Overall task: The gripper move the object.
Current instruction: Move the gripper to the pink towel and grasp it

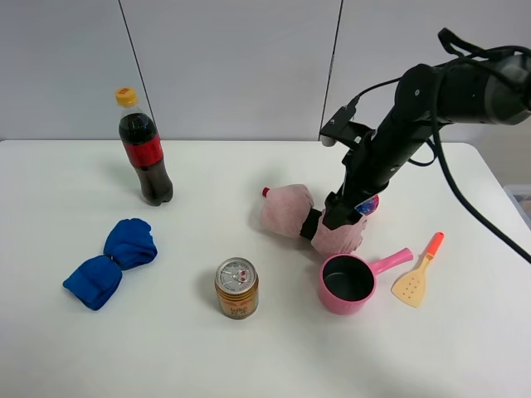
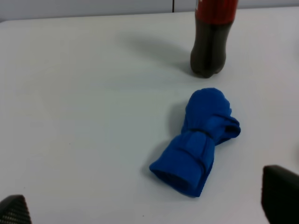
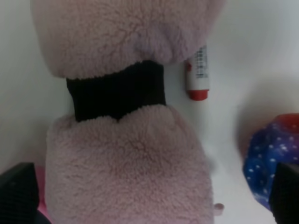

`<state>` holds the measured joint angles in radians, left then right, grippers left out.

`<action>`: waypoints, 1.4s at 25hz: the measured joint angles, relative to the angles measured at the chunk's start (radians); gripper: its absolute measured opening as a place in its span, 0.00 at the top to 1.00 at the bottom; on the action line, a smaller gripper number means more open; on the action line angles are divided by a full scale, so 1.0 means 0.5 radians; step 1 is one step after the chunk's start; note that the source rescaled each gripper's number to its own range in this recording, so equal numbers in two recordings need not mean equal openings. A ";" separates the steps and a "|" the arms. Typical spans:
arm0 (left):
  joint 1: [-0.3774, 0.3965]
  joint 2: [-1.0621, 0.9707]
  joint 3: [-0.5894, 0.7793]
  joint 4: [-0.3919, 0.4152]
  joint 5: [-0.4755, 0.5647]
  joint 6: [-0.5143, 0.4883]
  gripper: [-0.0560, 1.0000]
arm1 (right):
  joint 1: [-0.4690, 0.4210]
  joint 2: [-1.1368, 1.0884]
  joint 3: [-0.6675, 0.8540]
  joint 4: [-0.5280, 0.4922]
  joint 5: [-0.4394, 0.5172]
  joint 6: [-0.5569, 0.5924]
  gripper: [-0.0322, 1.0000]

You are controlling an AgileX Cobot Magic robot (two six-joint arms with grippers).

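On the white counter (image 1: 75, 356), from the left: one blue cloth bundle (image 1: 112, 263); one cola bottle (image 1: 146, 157) upright behind it; one can (image 1: 236, 288) upright nearer the front; then the pink towel (image 1: 290, 210), one pink saucepan (image 1: 348, 282) and one orange-handled spatula (image 1: 419, 278) — two bow-shaped bundles in all, one of each other thing.

The left tool (image 2: 147, 210) shows only in its own wrist view; its fingertips (image 2: 280, 198) stand wide apart over bare counter, with the blue bundle and the bottle's base ahead of it.

The pink towel lies right of centre; its long axis slants from far left to near right, the near-right lobe just beside the saucepan's rim; a black band (image 3: 117, 91) cinches its middle.

In the high view the right arm comes down onto that lobe and hides the fingers; the right wrist view shows the right tool (image 3: 152, 198) spread wide, straddling the lobe without gripping it. That view also shows plainly a small white tube with a red cap (image 3: 197, 74) close against the towel, and a blue dotted thing (image 3: 271, 163) — both only glimpsed from above.
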<state>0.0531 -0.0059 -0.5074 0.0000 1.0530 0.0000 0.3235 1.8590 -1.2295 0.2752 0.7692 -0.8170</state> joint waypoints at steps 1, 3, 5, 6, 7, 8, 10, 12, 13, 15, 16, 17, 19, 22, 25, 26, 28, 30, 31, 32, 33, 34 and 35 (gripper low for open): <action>0.000 0.000 0.000 0.000 0.000 0.000 0.00 | 0.002 0.019 0.000 0.008 -0.002 -0.007 0.00; 0.000 0.000 0.000 0.000 0.000 0.000 0.00 | 0.023 0.041 0.000 0.018 -0.006 -0.036 0.00; 0.000 0.000 0.000 0.000 0.000 0.000 0.00 | 0.074 0.058 -0.002 0.020 -0.020 -0.069 0.00; 0.000 0.000 0.000 0.000 0.000 0.000 0.00 | 0.114 0.069 -0.002 0.020 -0.040 -0.080 0.00; 0.000 0.000 0.000 0.000 0.000 0.000 0.00 | 0.158 0.080 -0.002 0.018 -0.059 -0.088 0.00; 0.000 0.000 0.000 0.000 0.000 0.000 0.00 | 0.197 0.094 -0.002 0.013 -0.086 -0.090 0.00; 0.000 0.000 0.000 0.000 0.000 0.000 0.00 | 0.290 0.127 -0.002 -0.013 -0.177 -0.088 0.00; 0.000 0.000 0.000 0.000 0.000 0.000 0.00 | 0.364 0.163 -0.002 -0.032 -0.262 -0.061 0.00; 0.000 0.000 0.000 0.000 0.000 0.000 0.00 | 0.393 0.177 -0.002 -0.046 -0.302 -0.035 0.00; 0.000 0.000 0.000 0.000 0.000 0.000 0.00 | 0.426 0.199 -0.002 -0.071 -0.356 0.022 0.00; 0.000 0.000 0.000 0.000 0.000 0.000 0.00 | 0.430 0.204 -0.002 -0.078 -0.377 0.055 0.00; 0.000 0.000 0.000 0.000 0.000 0.000 0.00 | 0.432 0.217 -0.002 -0.089 -0.396 0.083 0.00; 0.000 0.000 0.000 0.000 0.000 0.000 0.00 | 0.432 0.225 -0.002 -0.142 -0.413 0.143 0.00; 0.000 0.000 0.000 0.000 0.000 0.000 0.00 | 0.432 0.231 -0.002 -0.292 -0.413 0.291 0.00; 0.000 0.000 0.000 0.000 0.000 0.000 0.00 | 0.432 0.242 -0.002 -0.522 -0.405 0.520 0.00; 0.000 0.000 0.000 0.000 0.000 0.000 0.00 | 0.432 0.242 -0.002 -0.597 -0.401 0.589 0.00; 0.000 0.000 0.000 0.000 0.000 0.000 0.00 | 0.432 0.242 -0.004 -0.710 -0.401 0.721 0.00; 0.000 0.000 0.000 0.000 0.000 0.000 0.00 | 0.432 0.245 -0.004 -0.759 -0.401 0.776 0.00; 0.000 0.000 0.000 0.000 0.000 0.000 0.00 | 0.432 0.249 -0.004 -0.769 -0.401 0.791 0.00; 0.000 0.000 0.000 0.000 0.000 0.000 0.00 | 0.432 0.256 -0.004 -0.771 -0.401 0.799 0.00; 0.000 0.000 0.000 0.000 0.000 0.000 0.00 | 0.432 0.272 -0.004 -0.771 -0.401 0.804 0.00; 0.000 0.000 0.000 0.000 0.000 0.000 0.00 | 0.432 0.290 -0.004 -0.771 -0.401 0.806 0.00; 0.000 0.000 0.000 0.000 0.000 0.000 0.00 | 0.432 0.315 -0.004 -0.771 -0.401 0.806 0.00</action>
<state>0.0531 -0.0059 -0.5074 0.0000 1.0530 0.0000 0.5397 2.0167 -1.2314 -0.1105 0.5688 -0.4142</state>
